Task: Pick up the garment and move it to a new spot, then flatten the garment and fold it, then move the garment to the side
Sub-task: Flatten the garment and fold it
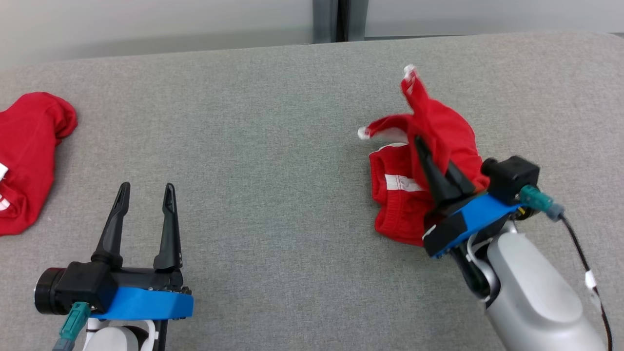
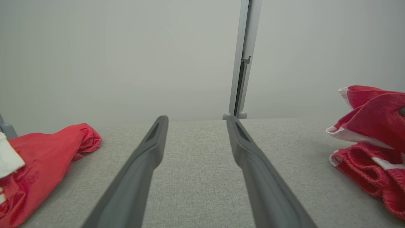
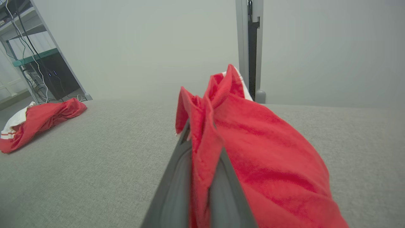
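Two dark fingers of the right gripper point(image 1: 434, 152) pinch a fold of the red garment point(image 1: 441, 124) (white trim at its edges), holding part of it up while the rest lies partly folded on the right of the grey table point(image 1: 273, 146). At lower left, the left gripper point(image 1: 147, 185) hovers spread and empty. A second red cloth point(image 1: 29, 146), possibly more clothing, lies far left.

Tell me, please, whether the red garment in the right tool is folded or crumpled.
Partly folded: part of the garment is held up by the shut right tool, its lower part lying in layers beneath.
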Tool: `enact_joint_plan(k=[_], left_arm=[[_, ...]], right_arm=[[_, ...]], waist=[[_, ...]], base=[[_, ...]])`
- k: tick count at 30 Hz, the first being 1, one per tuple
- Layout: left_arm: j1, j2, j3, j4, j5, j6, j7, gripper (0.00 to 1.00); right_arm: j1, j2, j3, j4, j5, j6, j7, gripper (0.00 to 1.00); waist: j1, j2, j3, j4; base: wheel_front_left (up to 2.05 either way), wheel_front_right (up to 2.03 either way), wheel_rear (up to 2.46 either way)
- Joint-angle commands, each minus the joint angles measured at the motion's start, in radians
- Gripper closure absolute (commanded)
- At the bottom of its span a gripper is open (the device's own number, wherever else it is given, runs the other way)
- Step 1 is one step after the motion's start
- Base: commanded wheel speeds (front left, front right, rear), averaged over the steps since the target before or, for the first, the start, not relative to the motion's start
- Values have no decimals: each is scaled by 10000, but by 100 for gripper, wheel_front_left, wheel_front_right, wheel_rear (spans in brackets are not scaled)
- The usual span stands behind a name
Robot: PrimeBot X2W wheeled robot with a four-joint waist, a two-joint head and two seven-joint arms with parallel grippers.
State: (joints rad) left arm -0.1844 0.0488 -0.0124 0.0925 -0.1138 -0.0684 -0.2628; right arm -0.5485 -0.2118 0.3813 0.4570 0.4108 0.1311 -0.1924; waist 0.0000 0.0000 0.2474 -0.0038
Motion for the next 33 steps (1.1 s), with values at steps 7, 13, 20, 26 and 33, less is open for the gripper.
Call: enact_joint_plan(k=[7, 13, 20, 26, 33], left_arm=[[206, 34, -120, -35, -124, 122, -29, 0], [259, 33, -152, -28, -151, 141, -29, 0], [275, 33, -267, 52, -163, 153, -29, 0], [333, 33, -302, 115, -136, 165, -29, 0], [460, 33, -133, 187, -31, 126, -29, 0]], right_arm=[[1293, -296, 762, -458, 105, -5, 105, 100], [2067, -301, 895, -794, 215, -5, -12, 100], [2311, -108, 1051, -923, 240, -5, -295, 0], [2515, -230, 558, -1496, -100, -7, -628, 0], [3053, 43, -1362, -2682, -946, -7, -730, 0]], waist=[[0, 0, -48, 198], [0, 0, -118, 235], [0, 0, -219, 153], [0, 0, -455, -42], [0, 0, -787, -357]], base=[[0, 0, 0], [0, 0, 0], [0, 0, 0], [0, 0, 0], [0, 0, 0]])
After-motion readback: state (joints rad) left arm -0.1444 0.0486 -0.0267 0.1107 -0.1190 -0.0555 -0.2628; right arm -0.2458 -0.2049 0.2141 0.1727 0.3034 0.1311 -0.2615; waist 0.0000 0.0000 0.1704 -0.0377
